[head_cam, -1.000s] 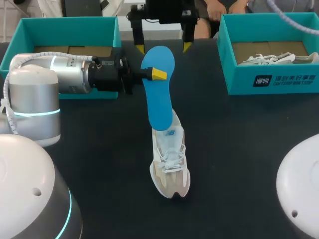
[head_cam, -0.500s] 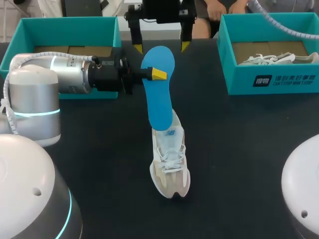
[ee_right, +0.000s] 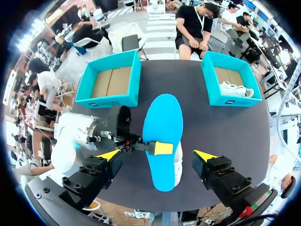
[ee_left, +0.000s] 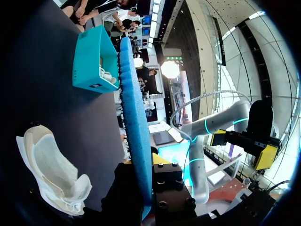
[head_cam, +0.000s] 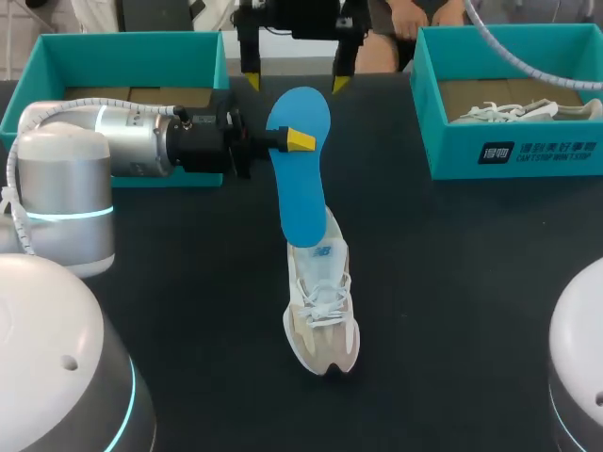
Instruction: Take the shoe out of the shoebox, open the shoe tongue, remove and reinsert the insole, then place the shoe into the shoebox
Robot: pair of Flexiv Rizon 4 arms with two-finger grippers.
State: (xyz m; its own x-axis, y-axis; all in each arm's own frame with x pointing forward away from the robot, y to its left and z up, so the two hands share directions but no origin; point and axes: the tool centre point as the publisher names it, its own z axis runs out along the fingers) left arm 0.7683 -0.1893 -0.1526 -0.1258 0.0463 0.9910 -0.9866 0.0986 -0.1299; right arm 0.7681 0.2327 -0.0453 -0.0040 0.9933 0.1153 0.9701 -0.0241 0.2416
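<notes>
My left gripper [head_cam: 294, 139] is shut on the edge of a blue insole [head_cam: 303, 188], holding it up over the table's middle. The insole's near end hangs over the heel of a white shoe [head_cam: 322, 311] that stands on the dark table. I cannot tell whether the two touch. In the left wrist view the insole [ee_left: 136, 127] is edge-on between my left gripper's [ee_left: 149, 167] fingers, with the shoe [ee_left: 51, 174] beside it. My right gripper [head_cam: 295, 81] stands open and empty above the insole's far end. In the right wrist view the insole [ee_right: 162, 127] lies below that right gripper [ee_right: 157, 155].
A teal shoebox [head_cam: 127, 47] with a cardboard floor stands at the back left, behind my left arm. A second teal shoebox [head_cam: 509, 151] at the back right holds another white shoe [head_cam: 518, 111]. Both boxes also appear in the right wrist view, the left box [ee_right: 113, 99] and the right box [ee_right: 221, 99].
My right gripper has drawn back from the insole's far end, still open. The left arm, insole and shoe have not moved.
</notes>
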